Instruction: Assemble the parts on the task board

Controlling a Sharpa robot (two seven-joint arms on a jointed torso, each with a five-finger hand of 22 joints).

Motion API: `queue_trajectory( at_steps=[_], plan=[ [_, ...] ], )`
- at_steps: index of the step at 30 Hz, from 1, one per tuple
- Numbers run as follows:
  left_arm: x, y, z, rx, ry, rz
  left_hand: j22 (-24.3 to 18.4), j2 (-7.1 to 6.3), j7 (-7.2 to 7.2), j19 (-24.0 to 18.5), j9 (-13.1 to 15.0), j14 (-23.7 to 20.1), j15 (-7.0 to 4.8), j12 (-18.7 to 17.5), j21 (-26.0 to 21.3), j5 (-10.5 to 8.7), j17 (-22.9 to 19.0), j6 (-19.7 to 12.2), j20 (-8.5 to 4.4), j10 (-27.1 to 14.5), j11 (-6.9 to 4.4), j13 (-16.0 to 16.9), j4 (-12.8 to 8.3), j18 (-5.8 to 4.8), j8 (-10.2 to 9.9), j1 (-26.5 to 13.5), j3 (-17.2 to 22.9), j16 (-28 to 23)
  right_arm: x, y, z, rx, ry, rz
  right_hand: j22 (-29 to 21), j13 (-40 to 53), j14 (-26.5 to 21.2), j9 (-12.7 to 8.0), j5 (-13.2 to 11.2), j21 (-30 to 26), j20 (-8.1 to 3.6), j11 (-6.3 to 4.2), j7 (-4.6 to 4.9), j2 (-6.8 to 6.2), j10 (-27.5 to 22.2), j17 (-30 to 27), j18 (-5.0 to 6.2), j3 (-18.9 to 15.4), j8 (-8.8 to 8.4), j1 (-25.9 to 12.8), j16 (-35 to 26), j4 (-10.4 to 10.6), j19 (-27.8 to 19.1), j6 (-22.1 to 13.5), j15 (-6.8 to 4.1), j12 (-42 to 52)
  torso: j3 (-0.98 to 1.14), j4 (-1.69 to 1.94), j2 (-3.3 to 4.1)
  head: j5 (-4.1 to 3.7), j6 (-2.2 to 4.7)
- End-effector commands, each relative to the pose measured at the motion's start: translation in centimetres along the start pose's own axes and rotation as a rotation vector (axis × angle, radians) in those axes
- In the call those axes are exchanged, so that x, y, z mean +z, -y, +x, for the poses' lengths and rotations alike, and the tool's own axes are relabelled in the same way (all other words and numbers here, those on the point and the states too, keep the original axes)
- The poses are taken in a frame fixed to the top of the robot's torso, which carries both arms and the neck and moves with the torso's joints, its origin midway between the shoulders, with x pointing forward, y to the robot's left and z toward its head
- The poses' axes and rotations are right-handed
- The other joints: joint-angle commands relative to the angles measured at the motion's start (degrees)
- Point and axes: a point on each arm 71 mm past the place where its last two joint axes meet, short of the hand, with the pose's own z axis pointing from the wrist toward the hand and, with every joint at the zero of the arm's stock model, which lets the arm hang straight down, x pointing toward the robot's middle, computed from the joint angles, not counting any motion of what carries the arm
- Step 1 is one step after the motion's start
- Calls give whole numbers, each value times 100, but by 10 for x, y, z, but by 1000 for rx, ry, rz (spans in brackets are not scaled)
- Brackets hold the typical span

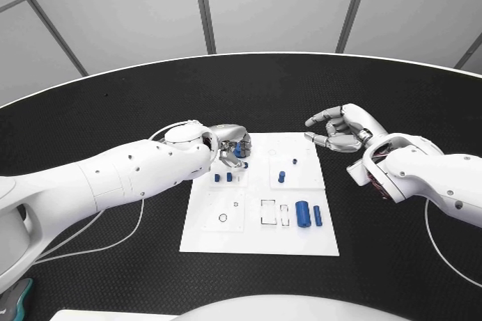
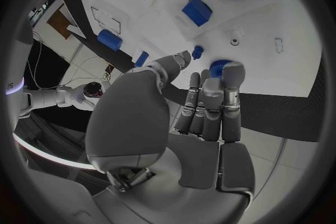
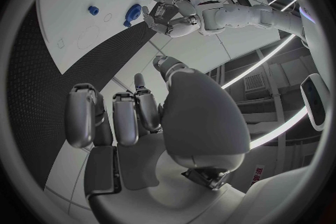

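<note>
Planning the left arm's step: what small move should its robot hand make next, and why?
Probably close the fingers on the round blue part. The left robot hand hovers over the board's far left corner, fingertips right at that part, though a grip isn't plainly visible. The right robot hand holds nothing.

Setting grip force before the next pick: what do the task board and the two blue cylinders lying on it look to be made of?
The task board looks like matte white plastic or painted sheet: flat, even, no glare. The two blue cylinders look like smooth moulded plastic with a soft sheen, though coated metal can't be ruled out.
</note>
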Motion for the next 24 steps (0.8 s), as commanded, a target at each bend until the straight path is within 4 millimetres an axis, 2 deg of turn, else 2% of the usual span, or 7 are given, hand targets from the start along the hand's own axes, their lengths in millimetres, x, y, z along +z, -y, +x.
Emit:
queue_trajectory(
  at_steps=[1,10,24],
  plan=[
    [1,2,1,3,-4,4,21,-11,-1,50,-12,49,12,-25,26,12,12,54,-3,42,1,-20,-40,-113,-32,-74,-11,30,0,0,0,0,0,-1,517,360,385,-9,27,-31,-43,-2,4,-34,-12,641,98,29,23,4,-16,15,112,-1,-39,-19,0,6,3,-21,25],
    [5,4,5,12,-14,6,170,18,-6,120,-33,97,9,-61,135,13,66,110,-6,111,-4,-67,-62,-139,-48,-65,3,122,1,-1,1,1,0,-4,517,360,385,-9,27,-31,-43,-2,4,-34,-12,641,98,29,23,4,-16,15,112,-1,-39,-19,-2,-1,9,20,34],
    [9,2,14,16,-36,-8,373,89,-20,202,-69,160,-4,-121,293,14,145,208,-16,232,-20,-142,-114,-171,-77,-8,90,267,1,-2,2,2,0,-5,523,369,386,-10,27,-25,-43,0,5,-34,-6,645,96,33,24,3,-15,16,115,-5,-39,-10,-3,4,6,9,7]
  ],
)
